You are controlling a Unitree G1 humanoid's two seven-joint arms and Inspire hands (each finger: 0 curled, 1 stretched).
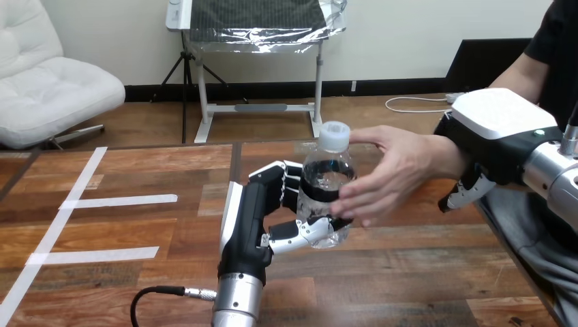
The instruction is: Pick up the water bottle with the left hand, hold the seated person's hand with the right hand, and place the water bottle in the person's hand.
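Jointly gripped clear white-capped bottle point(326, 178): left hand point(249, 218) fingers, person's hand point(395, 174); right hand point(497, 129) fingers circle wrist point(455, 155)

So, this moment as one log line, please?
left hand: grips water bottle upright | person's hand: also on it | right hand: curled round person's wrist

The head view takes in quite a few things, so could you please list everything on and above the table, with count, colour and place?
table: one, brown wood, across the lower view
tape strips: three, white, flat on the table's left part
water bottle: one, clear with a white cap and dark label, upright above the table's middle
person's hand: one, reaching in from the right, fingers on the bottle's right side
left hand: one, black and white, curled round the bottle from the left
right hand: one, black with a white shell, at the right, fingers curled over the person's wrist
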